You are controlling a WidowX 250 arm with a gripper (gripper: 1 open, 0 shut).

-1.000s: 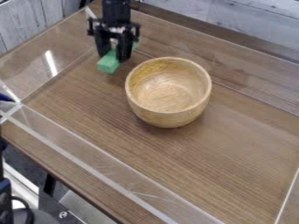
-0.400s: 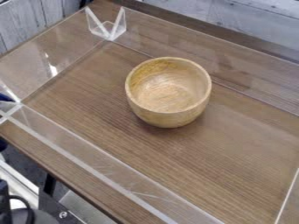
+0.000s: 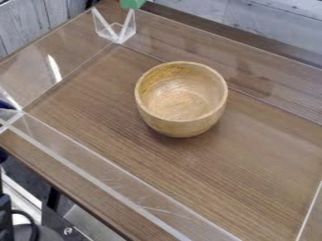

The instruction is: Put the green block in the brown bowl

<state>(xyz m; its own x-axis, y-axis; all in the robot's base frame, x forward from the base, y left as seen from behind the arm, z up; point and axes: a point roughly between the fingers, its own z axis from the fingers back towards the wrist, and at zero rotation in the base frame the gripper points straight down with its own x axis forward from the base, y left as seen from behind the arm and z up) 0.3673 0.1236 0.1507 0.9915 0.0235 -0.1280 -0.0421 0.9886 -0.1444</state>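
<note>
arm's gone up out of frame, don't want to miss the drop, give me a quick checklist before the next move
1. Green block located: ok, a sliver of it shows at the top edge, above the table.
2. Block held in the gripper: cannot tell, the gripper is out of view.
3. Brown bowl upright and empty: ok.
4. Block above the bowl: not ok, it sits up and to the left of the bowl in the picture.
5. Wooden table around the bowl free of obstacles: ok.
6. Clear corner bracket near the block's path: cannot tell how close.
</note>
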